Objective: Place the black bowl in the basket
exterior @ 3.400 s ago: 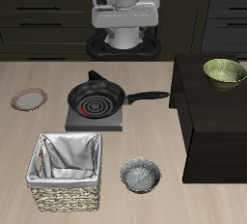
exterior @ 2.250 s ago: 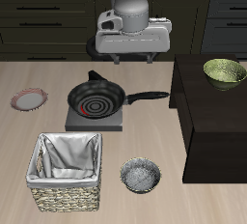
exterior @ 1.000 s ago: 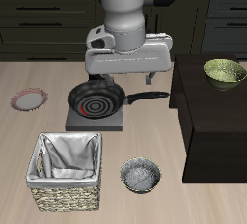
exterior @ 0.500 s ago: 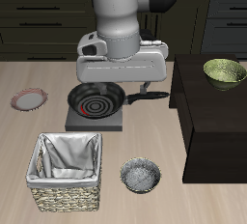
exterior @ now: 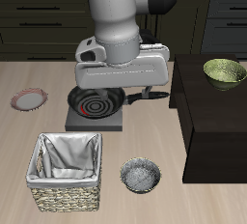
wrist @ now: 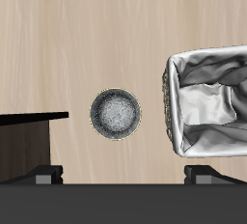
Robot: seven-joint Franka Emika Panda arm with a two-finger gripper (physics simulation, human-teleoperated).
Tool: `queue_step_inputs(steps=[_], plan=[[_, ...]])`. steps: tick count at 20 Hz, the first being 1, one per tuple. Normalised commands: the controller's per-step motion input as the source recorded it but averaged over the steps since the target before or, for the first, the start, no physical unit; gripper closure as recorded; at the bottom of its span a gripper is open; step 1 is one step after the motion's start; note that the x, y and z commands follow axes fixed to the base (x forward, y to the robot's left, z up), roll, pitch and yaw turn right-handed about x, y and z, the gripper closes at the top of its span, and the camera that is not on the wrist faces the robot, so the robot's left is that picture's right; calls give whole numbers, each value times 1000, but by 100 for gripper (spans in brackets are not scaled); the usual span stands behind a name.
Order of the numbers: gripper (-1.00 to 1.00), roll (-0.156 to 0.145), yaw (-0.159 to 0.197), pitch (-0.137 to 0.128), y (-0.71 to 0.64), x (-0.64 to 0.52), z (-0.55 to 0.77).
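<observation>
The black bowl [exterior: 141,176] sits on the table near the front edge, beside the basket [exterior: 68,197]. It is small, with a dark rim and a grey speckled inside. The basket is square woven wicker with a grey-white cloth lining. My gripper [exterior: 123,85] hangs high above the frying pan, farther back than the bowl and apart from it. In the wrist view the bowl [wrist: 116,114] and the basket [wrist: 170,98] lie ahead of the gripper [wrist: 123,175]. Its fingertips [wrist: 43,176] stand wide apart with nothing between them.
A frying pan [exterior: 95,102] rests on a grey burner plate under the arm. A pink-rimmed plate [exterior: 29,100] lies beyond the basket. An olive-green bowl [exterior: 224,70] stands on a dark raised cabinet [exterior: 217,122], which also shows in the wrist view [wrist: 27,136].
The arm has swung forward from the table's back and come lower, now over the frying pan. The bowl and basket have not moved.
</observation>
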Motion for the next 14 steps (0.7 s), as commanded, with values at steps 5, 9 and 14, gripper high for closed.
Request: queue_step_inputs(steps=[5,9,14], plan=[[-100,-23,-8,7,-35,121,-67],[-100,-24,6,12,67,84,-271],[-100,-1,-10,36,51,117,-346]])
